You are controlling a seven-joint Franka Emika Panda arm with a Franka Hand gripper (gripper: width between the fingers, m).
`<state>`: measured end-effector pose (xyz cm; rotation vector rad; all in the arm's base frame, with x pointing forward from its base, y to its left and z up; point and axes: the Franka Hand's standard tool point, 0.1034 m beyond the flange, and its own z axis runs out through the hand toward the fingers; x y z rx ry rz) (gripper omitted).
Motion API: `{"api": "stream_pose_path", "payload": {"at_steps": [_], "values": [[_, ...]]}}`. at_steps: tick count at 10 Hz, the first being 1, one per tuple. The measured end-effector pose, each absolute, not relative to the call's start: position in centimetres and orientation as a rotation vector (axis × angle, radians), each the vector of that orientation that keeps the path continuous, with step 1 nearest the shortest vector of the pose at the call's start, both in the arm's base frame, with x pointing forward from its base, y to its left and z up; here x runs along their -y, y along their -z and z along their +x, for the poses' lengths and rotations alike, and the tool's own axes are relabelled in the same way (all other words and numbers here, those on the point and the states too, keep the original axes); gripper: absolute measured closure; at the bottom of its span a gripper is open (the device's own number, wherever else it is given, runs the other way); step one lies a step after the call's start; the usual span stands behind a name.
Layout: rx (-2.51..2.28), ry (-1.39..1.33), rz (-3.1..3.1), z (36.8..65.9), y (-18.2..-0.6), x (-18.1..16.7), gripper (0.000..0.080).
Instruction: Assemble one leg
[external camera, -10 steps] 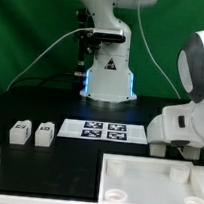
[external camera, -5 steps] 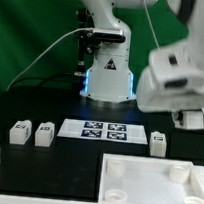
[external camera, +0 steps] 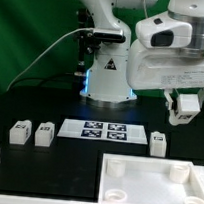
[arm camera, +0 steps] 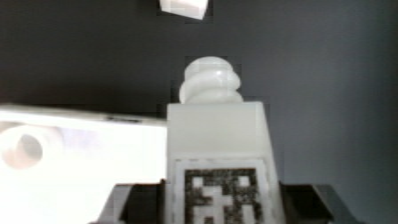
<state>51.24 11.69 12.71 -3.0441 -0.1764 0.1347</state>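
Plastic, white and matte, fills the gap between the jaws. The gripper (external camera: 184, 105) hangs high at the exterior view's right, well above the table (external camera: 74, 173), with the leg (external camera: 186, 104) pinched between its two black fingers (arm camera: 135, 205). The jaws are narrowed to the width of the block, one finger pressed flat against each side, and the wrist view shows no gap.

From the wrist camera the leg (arm camera: 219, 140) is a chunky, squared block with flat, smooth faces. A black-and-white square tag (arm camera: 221, 195) sits on the face down between the fingers. The free end narrows to a rounded knob (arm camera: 212, 78) of stacked bulges, slightly blurred.

Below it the table is flat, dull black. A second leg (external camera: 159, 143) lies there on its own, just beside the end of the marker board (external camera: 107, 131), a thin white sheet printed with four tags. Two more legs (external camera: 20, 133) (external camera: 44, 134) lie side by side, close but apart, at the exterior view's left, each showing its tag.

At the near edge lies a large white tray-like piece (external camera: 143, 189), square with a raised rim and round sockets at its corners. In the wrist view, part of one socket (arm camera: 22, 148) shows beside the held leg.

Behind everything stand the arm's glossy white base (external camera: 110, 76) and a green backdrop (external camera: 26, 33).
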Motion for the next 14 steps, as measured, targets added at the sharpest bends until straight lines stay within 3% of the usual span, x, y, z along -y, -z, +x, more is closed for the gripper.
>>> {"api": "stream_pose_path", "payload": {"at_steps": [2,3,5,6,9,11,14], "values": [[0.242,0.166,-3.027,55.8,-12.6,-10.7,0.0509],[0.257,0.418,-2.998,58.7,-13.4,-10.6,0.0509],[0.286,0.751,-2.931,60.6,-13.9,-11.3,0.0509],[0.276,0.893,-2.898,60.1,-13.6,-10.8,0.0509],[0.277,0.898,-2.898,59.6,-11.9,-10.5,0.0509],[0.267,0.924,-2.891,61.8,-11.4,-9.7,0.0509],[0.27,0.924,-2.881,62.7,-9.9,-10.4,0.0509]]}}
